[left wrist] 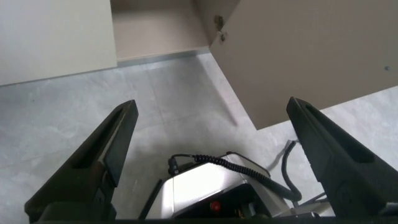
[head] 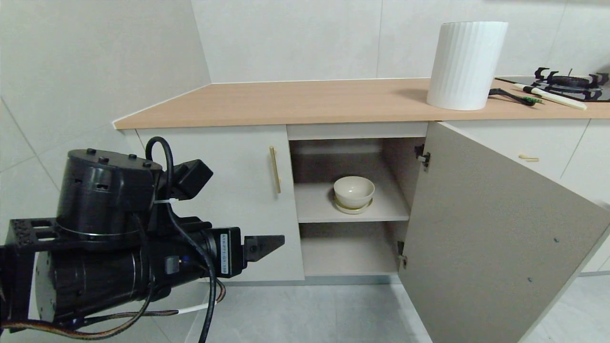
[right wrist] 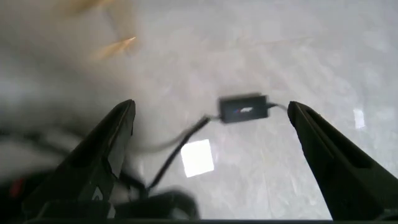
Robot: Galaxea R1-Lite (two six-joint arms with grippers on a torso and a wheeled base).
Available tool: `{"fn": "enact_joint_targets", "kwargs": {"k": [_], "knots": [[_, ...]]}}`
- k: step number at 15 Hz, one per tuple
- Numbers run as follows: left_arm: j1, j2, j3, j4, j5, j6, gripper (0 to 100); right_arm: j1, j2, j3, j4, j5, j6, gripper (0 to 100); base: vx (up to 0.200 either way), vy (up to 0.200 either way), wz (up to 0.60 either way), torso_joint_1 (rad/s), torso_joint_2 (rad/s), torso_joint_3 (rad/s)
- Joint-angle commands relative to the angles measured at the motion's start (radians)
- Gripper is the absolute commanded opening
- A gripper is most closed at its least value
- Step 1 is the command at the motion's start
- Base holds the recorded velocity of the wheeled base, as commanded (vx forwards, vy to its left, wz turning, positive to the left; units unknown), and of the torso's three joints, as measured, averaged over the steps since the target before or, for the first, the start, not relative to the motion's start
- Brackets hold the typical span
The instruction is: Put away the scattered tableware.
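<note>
Head view: left gripper (head: 264, 246) sits low on the robot's left, in front of the closed cabinet door (head: 228, 190) with the gold handle (head: 274, 169), pointing toward the open cabinet (head: 333, 164), well apart from what stands inside. A cream bowl (head: 353, 191) sits upright on a small saucer (head: 352, 207) on the middle shelf (head: 314, 205). The open door (head: 486, 228) is swung wide toward the robot's right. On the countertop (head: 286, 102) stands a white ribbed cylinder (head: 466, 64). Beside it, toward the stove (head: 569, 81), lie a black-handled utensil (head: 510, 95) and a cream-coloured utensil (head: 555, 96), the cream one reaching onto the stove's edge. Left wrist view: both fingers (left wrist: 106, 149) spread wide, nothing between them, nothing held. Grey floor (left wrist: 62, 118) lies beyond them, with the bottom edge of the open door and the foot of the cabinet farther off. Right wrist view: right gripper (right wrist: 211, 109) is also spread wide and holds nothing. The picture is blurred. A small black box (right wrist: 242, 107) with a cable (right wrist: 180, 146) lies on the floor beyond the fingers, apart from them.
</note>
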Motion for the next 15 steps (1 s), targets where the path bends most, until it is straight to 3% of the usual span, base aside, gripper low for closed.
{"fn": "enact_joint_targets", "kwargs": {"k": [1, 8, 15], "knots": [[0.000, 0.001, 0.000, -0.001, -0.001, 0.000, 100, -0.069, 0.056, 0.010, -0.054, 0.004, -0.004, 100, 0.000, 0.000, 0.00, 0.000, 0.00, 0.000], [0.000, 0.001, -0.001, -0.001, -0.001, -0.003, 100, -0.075, 0.211, 0.074, -0.252, 0.013, 0.035, 100, 0.000, 0.000, 0.00, 0.000, 0.00, 0.000], [0.000, 0.003, -0.001, -0.001, -0.002, -0.005, 100, 0.098, 0.228, 0.074, -0.272, 0.076, 0.190, 100, 0.000, 0.000, 0.00, 0.000, 0.00, 0.000]]}}
